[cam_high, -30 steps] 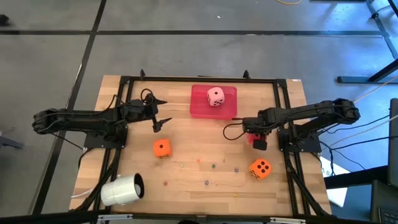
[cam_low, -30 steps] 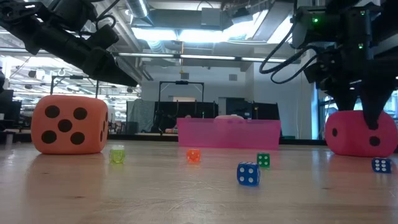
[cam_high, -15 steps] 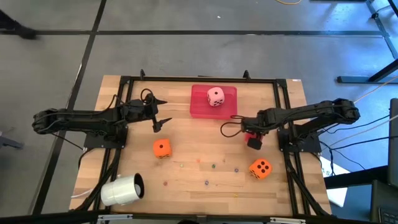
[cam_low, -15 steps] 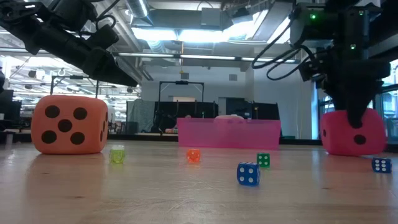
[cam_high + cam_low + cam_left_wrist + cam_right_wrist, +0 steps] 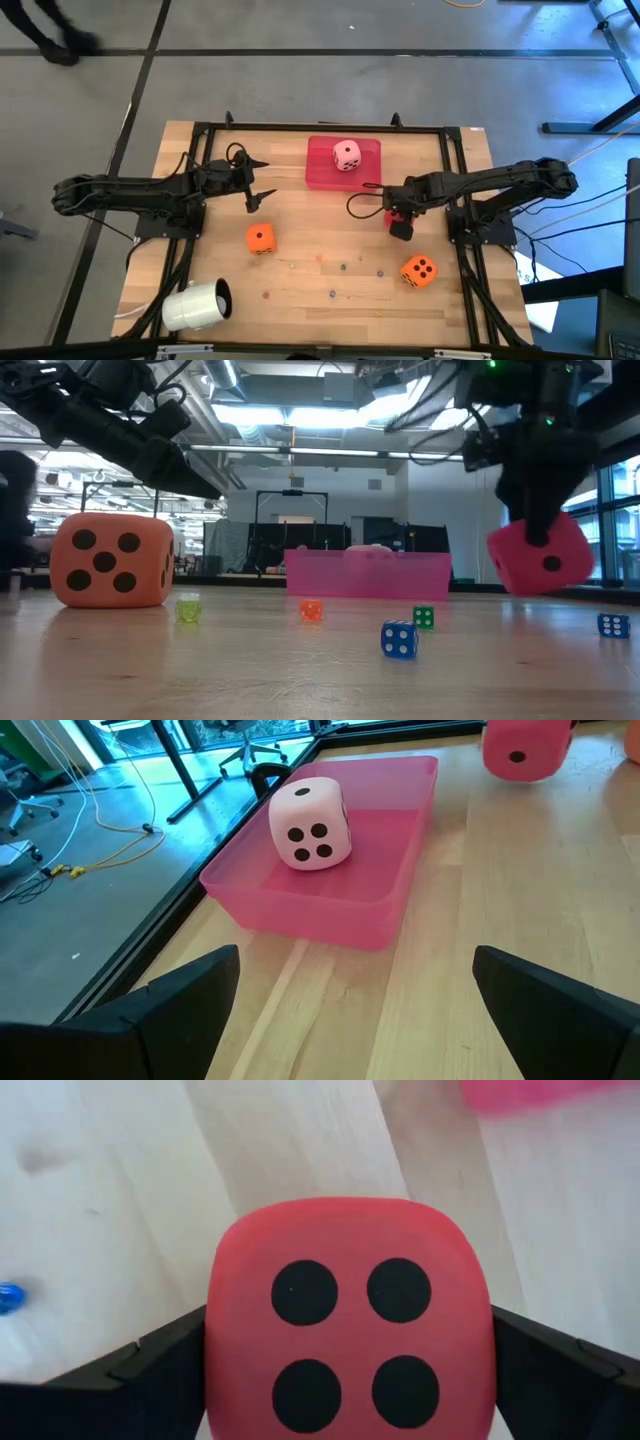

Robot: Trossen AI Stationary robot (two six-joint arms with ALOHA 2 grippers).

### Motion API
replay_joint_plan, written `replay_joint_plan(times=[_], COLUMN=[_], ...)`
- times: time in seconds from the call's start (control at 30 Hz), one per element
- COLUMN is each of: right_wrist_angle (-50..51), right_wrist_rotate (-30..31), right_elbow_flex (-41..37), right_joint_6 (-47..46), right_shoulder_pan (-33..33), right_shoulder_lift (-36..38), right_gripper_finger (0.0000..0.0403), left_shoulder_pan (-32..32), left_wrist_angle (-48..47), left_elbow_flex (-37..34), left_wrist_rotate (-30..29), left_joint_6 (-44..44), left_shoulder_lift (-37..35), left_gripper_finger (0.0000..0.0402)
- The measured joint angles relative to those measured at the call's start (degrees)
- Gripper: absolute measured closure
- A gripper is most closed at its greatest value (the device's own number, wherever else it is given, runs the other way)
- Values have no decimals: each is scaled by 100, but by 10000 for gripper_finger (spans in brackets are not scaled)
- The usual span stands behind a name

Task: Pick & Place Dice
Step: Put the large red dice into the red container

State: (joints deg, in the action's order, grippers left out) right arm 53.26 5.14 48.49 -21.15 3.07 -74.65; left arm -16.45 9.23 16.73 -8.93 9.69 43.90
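Note:
My right gripper (image 5: 397,220) is shut on the red die (image 5: 540,555), just right of the table's middle and on the near side of the flat pink tray (image 5: 322,172). The pale pink die (image 5: 346,154) rests in that tray on its bottom face. One orange die (image 5: 260,238) sits left of centre, the other (image 5: 418,270) near the right front. My left gripper (image 5: 265,178) hangs open left of the tray and touches nothing; its wrist view shows the pink die (image 5: 311,822) ahead of it. My right gripper pinches the red die between its two fingers (image 5: 150,1370), which lie on two opposite side faces (image 5: 225,1330). They come from above, pointing down, and the four-pip face looks up at the wrist. The die is lifted clear of the table and hangs tilted (image 5: 540,555).
A white cup (image 5: 197,305) lies on its side at the near left corner. Several tiny coloured dice (image 5: 399,639) are scattered along the near middle of the table. A black frame (image 5: 300,127) runs round the wooden top. A person walks on the floor beyond the far left.
My right gripper has risen and shifted a little toward the table's left, carrying the red die with it. The die stood on the table a second ago; now it is lifted clear and tipped to one side.

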Motion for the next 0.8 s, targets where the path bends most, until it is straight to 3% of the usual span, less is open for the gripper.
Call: replay_joint_plan(times=[0.2,0.4,0.63,0.8], right_wrist_angle=[-248,-1813,-3457,-4109], right_wrist_rotate=[-79,-78,848,403], right_elbow_flex=[552,836,843,845], right_joint_6=[350,1720,3384,3783], right_shoulder_pan=[2,-69,-423,-862], right_shoulder_lift=[7,11,-124,-475], right_gripper_finger=[18,15,21,19], left_shoulder_pan=[1,2,0,1], left_wrist_angle=[0,2,7,42], left_elbow_flex=[1,0,0,0], left_wrist_rotate=[1,1,0,1], left_joint_6=[7,15,13,11], left_shoulder_lift=[0,0,0,-2], left_gripper_finger=[3,3,3,3])
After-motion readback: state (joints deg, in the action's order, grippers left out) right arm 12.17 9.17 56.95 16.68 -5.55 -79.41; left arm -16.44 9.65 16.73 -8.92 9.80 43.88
